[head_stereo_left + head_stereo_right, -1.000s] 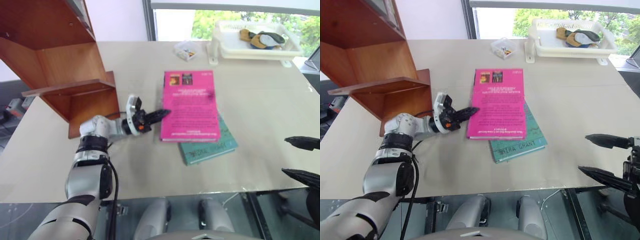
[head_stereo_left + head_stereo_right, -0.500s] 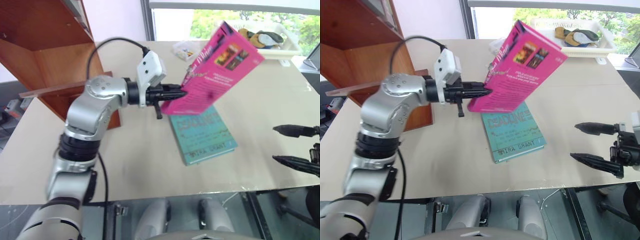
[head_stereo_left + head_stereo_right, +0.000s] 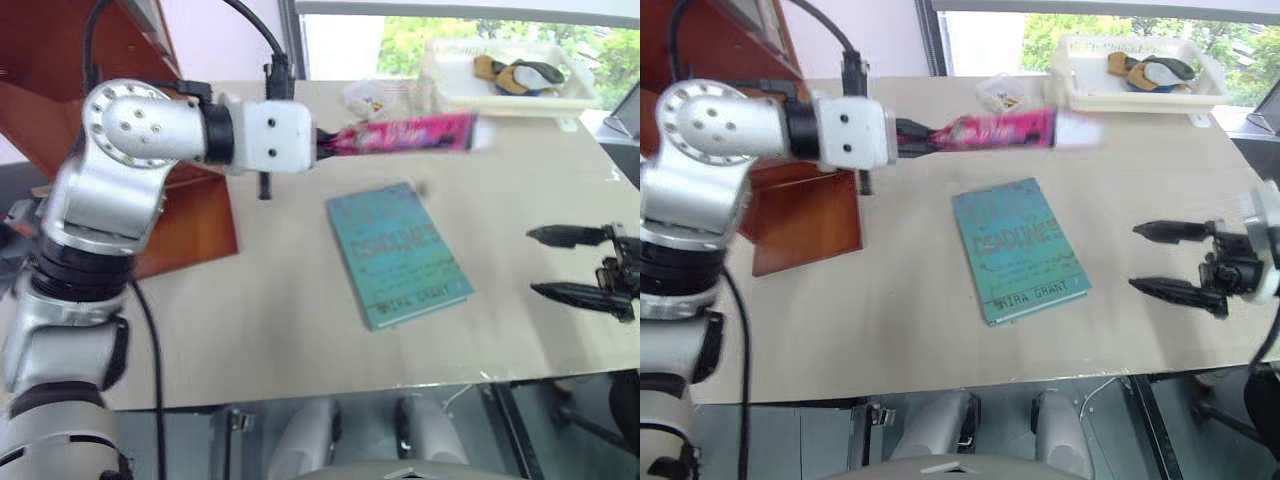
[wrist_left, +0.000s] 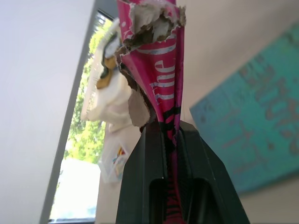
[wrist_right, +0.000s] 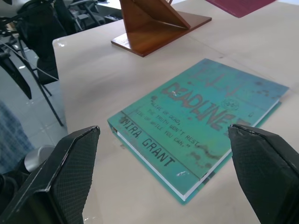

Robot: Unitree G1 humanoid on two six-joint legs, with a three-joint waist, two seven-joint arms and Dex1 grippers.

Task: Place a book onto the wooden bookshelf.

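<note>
The magenta-pink book (image 3: 400, 133) hangs in the air above the table, seen edge-on and roughly level, its spine lettering showing in the left wrist view (image 4: 163, 70). My left gripper (image 3: 325, 140) is shut on one end of it, near the wooden bookshelf (image 3: 190, 215), which stands at the table's left. My right gripper (image 3: 555, 262) is open and empty, low over the table's right edge, with its fingers pointing toward the teal book.
A teal-green book (image 3: 400, 255) lies flat mid-table, below and in front of the held book. A white tray (image 3: 510, 85) with small items stands at the far right, beside a small clear box (image 3: 365, 98).
My left arm lifted the pink book off the teal one, raised it and rolled it from tilted to edge-on. The right gripper moved a little further in over the table.
</note>
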